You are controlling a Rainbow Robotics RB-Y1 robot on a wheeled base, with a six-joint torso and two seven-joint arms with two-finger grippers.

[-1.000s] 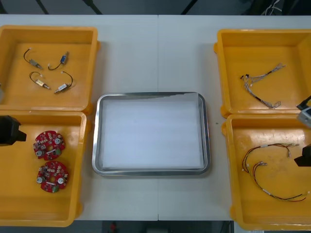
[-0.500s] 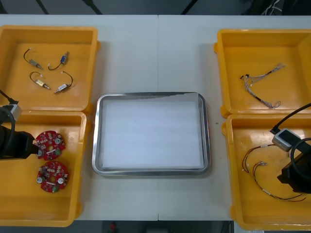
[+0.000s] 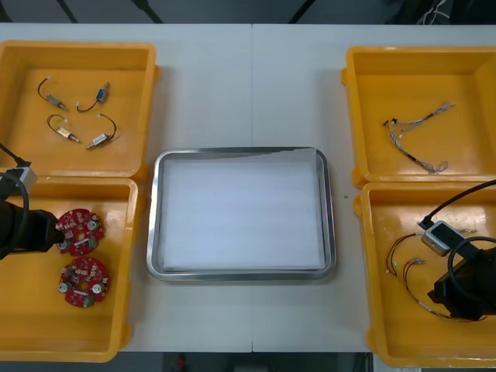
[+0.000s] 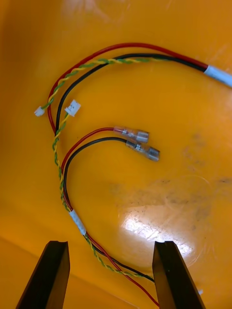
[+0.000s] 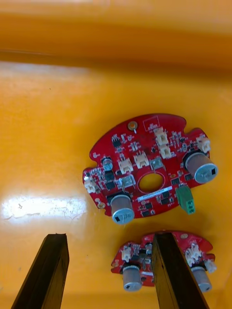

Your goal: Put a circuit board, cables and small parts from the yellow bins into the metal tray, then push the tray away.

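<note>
Between the yellow bins (image 3: 31,325), metal tray (image 3: 153,232), white inside. Over the near-left bin, left gripper (image 5: 108,236) spread wide above two circuit boards (image 5: 150,166): centre on the board beyond the fingertips, straddle its rim, keep clear of the one beside the finger. Over the near-right bin, right gripper (image 4: 111,244) likewise agape above the red and yellow cable (image 4: 113,61): best taken at the bundled stretch between the fingers.
</note>
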